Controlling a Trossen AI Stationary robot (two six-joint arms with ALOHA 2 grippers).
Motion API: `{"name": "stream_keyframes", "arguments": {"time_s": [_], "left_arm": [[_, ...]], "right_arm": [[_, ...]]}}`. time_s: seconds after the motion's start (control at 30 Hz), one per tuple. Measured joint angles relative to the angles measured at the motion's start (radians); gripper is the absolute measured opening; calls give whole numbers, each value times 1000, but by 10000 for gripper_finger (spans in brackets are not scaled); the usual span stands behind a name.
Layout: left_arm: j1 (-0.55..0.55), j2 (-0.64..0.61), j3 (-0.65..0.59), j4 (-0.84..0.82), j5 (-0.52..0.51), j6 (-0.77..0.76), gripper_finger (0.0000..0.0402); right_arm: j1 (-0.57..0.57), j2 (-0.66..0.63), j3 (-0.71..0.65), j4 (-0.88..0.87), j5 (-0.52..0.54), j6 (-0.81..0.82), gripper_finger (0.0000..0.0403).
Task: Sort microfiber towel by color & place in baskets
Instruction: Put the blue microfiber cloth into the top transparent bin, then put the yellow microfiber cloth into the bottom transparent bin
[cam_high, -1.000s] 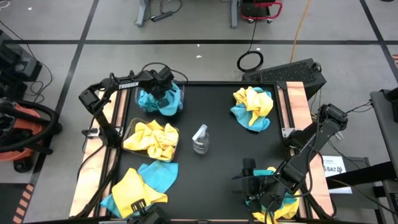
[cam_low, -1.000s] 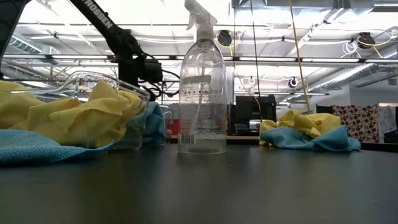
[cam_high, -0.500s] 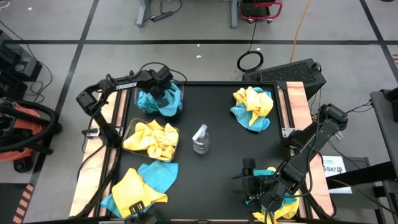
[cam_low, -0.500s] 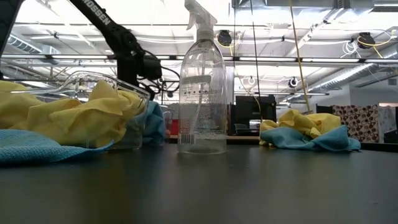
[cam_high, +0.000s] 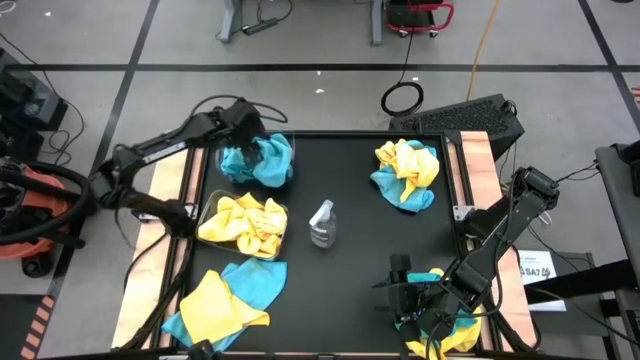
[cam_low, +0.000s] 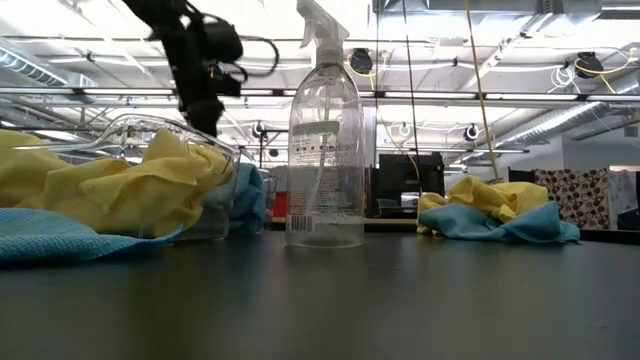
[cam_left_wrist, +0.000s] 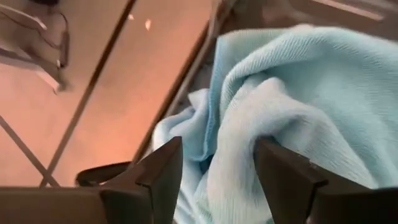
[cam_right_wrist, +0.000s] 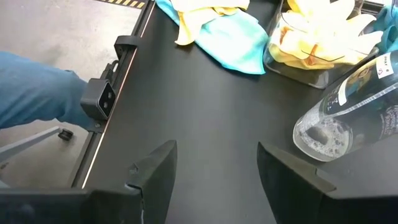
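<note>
Hovering parted over the far-left basket (cam_high: 285, 150) of teal towels (cam_high: 262, 160), left pincer (cam_high: 243, 122) grips nothing

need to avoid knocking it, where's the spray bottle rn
In the high view the spray bottle stands near the table's middle, just right of the basket of yellow towels.

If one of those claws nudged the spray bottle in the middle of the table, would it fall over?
Quite possibly. The spray bottle stands tall and narrow on a small base, so a push near its top would likely tip it. It looks clear and nearly empty, so it is probably light and easy to knock. Once on its side, its round body could roll across the smooth black table.
</note>
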Motion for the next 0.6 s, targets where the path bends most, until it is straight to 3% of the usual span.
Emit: {"name": "stream_keyframes", "arguments": {"time_s": [0.2,0.4,0.6], "left_arm": [[-19,-133,1,-48,44,-6,203],[-73,-238,2,-140,211,-24,203],[-193,-311,2,-247,367,-44,203]], "right_arm": [[0,0,0,4,1,0,215],[0,0,0,6,1,-12,215],[-1,0,0,13,1,-53,215]]}}
